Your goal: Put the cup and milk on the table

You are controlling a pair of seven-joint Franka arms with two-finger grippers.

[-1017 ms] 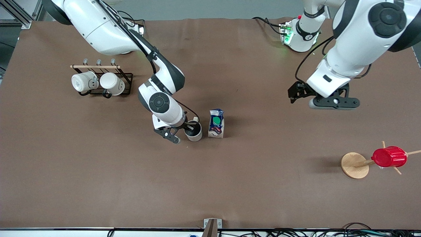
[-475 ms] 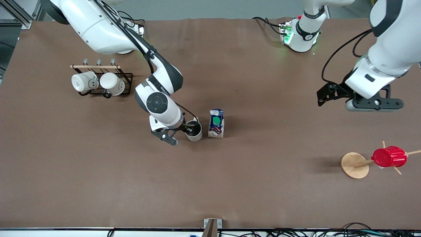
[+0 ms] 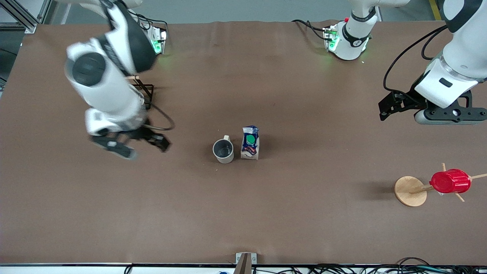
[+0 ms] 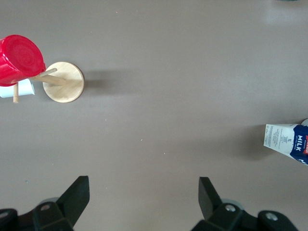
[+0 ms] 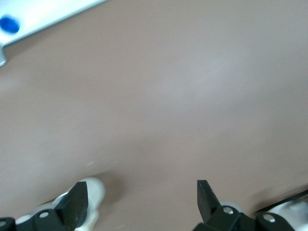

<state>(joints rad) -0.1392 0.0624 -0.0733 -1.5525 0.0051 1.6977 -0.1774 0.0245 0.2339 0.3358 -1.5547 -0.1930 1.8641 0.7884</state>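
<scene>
The brown surface (image 3: pixel 289 213) carried everything. The right hand (image 3: pixel 131 144) hung over bare surface toward the right arm's end, its fingers (image 5: pixel 77 204) spread wide with nothing between them. The left hand (image 3: pixel 395 106) hung over the left arm's end, fingers (image 4: pixel 77 195) likewise wide apart and empty. A wooden peg stand (image 3: pixel 411 191) with a red ribbed cup (image 3: pixel 450 181) on one peg stood at the left arm's end. The milk (image 3: pixel 250 142) stood upright mid-surface, well apart from both hands. The cup (image 3: pixel 223 150) sat upright just beside it, toward the right arm's end, free of both hands
</scene>
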